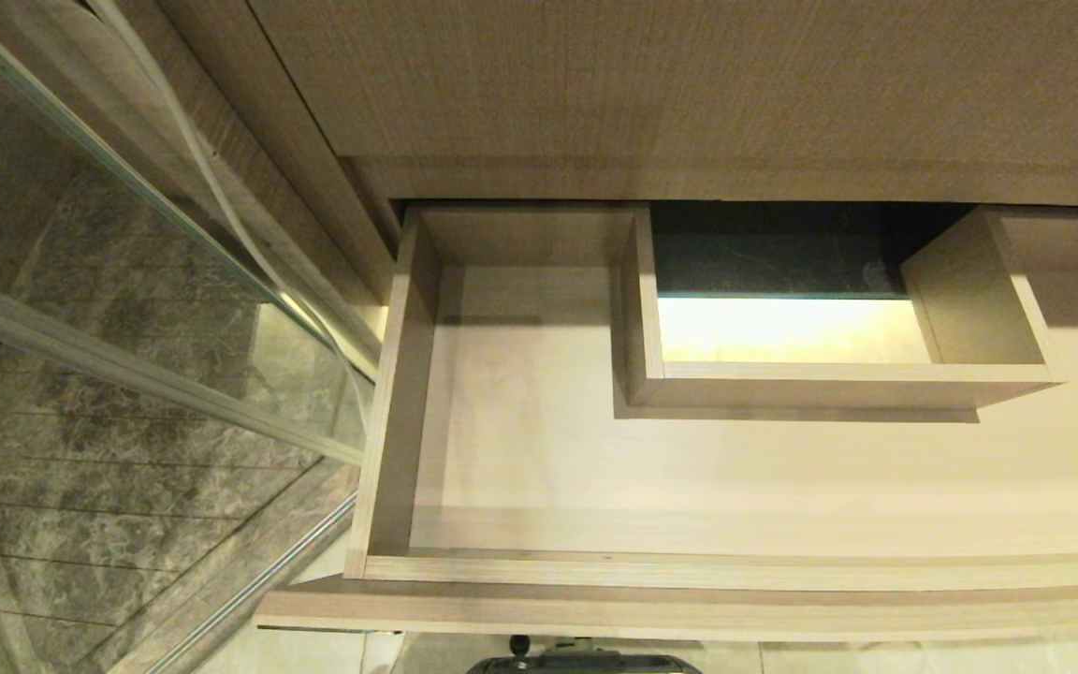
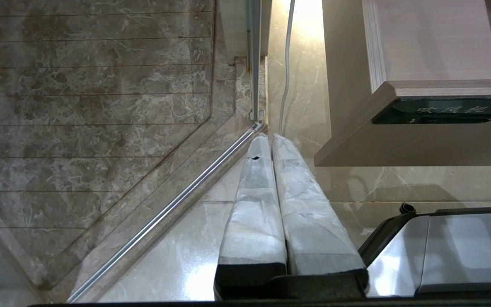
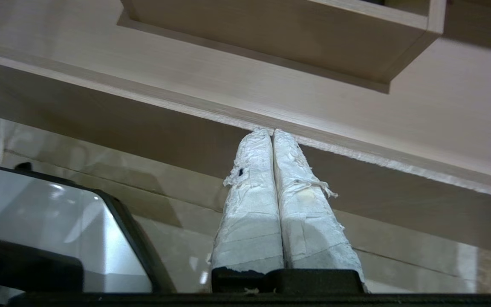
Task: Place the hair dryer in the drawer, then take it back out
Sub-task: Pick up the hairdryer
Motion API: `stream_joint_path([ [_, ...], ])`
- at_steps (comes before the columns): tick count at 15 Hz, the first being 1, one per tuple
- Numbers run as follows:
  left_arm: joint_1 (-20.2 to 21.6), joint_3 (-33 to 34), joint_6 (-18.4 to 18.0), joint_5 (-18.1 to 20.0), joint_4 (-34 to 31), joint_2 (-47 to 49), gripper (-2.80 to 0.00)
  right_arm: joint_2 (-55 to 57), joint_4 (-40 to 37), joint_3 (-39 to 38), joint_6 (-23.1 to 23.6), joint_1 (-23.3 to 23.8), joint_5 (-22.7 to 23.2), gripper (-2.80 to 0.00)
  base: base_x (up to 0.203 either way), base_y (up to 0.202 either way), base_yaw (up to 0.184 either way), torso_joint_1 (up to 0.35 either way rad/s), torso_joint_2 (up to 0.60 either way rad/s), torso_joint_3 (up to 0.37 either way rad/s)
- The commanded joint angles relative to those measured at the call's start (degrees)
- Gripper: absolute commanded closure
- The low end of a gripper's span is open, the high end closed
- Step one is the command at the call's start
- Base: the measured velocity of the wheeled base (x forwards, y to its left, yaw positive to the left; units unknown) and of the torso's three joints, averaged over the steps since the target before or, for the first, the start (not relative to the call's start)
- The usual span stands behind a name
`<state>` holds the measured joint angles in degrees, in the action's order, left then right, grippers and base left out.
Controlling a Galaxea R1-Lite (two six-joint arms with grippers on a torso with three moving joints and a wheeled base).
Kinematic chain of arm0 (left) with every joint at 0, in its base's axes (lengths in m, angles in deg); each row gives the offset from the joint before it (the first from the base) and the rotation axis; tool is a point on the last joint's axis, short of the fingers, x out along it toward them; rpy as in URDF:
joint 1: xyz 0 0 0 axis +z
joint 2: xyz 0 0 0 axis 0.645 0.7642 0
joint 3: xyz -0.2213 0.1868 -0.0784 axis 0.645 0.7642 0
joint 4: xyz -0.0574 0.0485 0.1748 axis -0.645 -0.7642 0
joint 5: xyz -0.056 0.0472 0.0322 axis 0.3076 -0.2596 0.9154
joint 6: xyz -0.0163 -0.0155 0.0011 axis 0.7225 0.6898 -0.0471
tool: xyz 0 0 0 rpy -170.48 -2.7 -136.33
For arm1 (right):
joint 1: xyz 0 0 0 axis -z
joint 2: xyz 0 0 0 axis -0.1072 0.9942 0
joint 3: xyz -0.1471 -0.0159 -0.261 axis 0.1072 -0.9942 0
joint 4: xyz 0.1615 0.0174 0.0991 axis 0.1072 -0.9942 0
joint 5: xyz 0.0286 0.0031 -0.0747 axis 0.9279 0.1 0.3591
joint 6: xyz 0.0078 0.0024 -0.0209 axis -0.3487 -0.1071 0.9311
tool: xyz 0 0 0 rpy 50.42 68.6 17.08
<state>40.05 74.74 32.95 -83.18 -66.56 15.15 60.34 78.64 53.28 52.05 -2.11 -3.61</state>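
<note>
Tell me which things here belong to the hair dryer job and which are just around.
Job:
- drawer, pulled open; no hair dryer in view
- left gripper and right gripper, both shut, holding nothing

Just around:
- glass shower door
- white cable
- marble floor

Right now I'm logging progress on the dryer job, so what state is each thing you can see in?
drawer: pulled open, nothing lying inside where visible
boxed cut-out: open-topped, lit floor showing through
hair dryer: not in any view
left gripper: shut, empty, parked low over the floor tiles
right gripper: shut, empty, tips near the drawer's front edge
glass partition: standing left of the drawer
</note>
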Motion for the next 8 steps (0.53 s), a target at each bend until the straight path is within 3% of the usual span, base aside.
stream_joint_path([
  [1, 0.02, 0.09, -0.02, -0.01, 0.01, 0.0, 0.0, -2.19, -0.5, 0.04, -3.7, -0.05, 1.43, 0.0, 0.0, 0.0, 0.0, 0.0, 0.0, 0.0],
  [8, 0.02, 0.09, -0.02, -0.01, 0.01, 0.0, 0.0, -2.19, -4.22, 0.11, -8.65, 0.0, 1.49, 0.0, 0.0, 0.0, 0.0, 0.0, 0.0, 0.0],
])
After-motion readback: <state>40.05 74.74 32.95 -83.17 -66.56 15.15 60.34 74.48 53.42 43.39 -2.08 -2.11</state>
